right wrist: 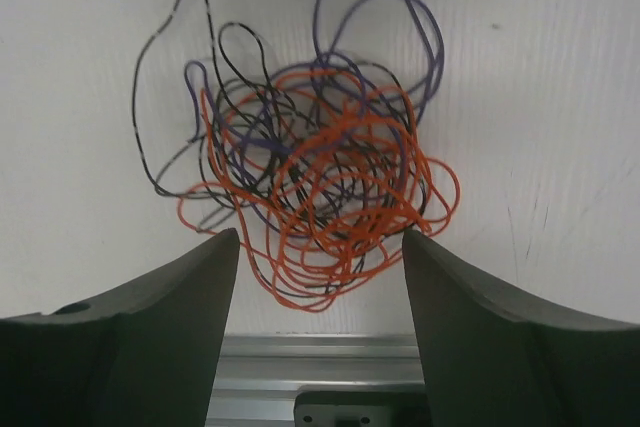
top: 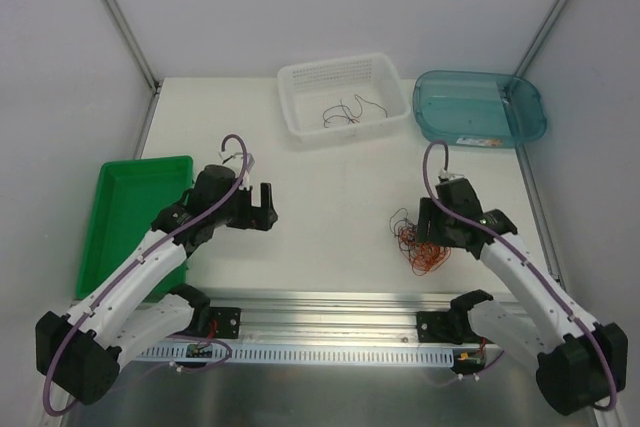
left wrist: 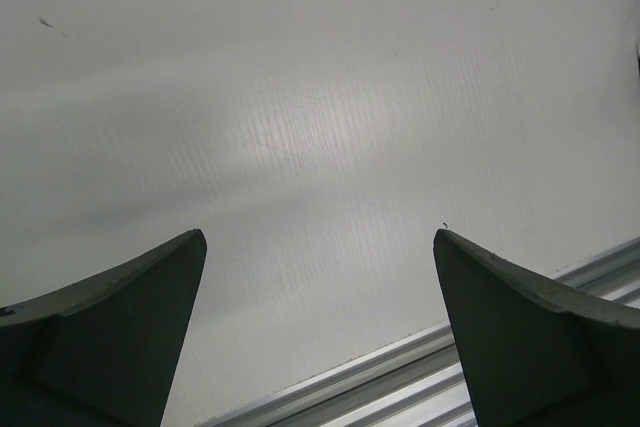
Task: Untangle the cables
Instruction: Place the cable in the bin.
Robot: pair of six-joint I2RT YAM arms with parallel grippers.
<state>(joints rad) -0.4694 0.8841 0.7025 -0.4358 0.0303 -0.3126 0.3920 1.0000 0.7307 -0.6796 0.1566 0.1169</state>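
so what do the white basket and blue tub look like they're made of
White basket: looks like moulded plastic, matte, going by its perforated lattice walls. Blue tub: probably translucent plastic, fairly glossy; light shows through it and its rim shines.

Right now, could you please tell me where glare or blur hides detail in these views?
Top external: even light, cable tangle tiny but clear. Left wrist: soft glare on the table, left gripper dark. Right wrist: cable tangle sharp, right gripper dark.

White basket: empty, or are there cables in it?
Not empty. A few loose dark cables lie on the floor of the basket, seen in the top view.
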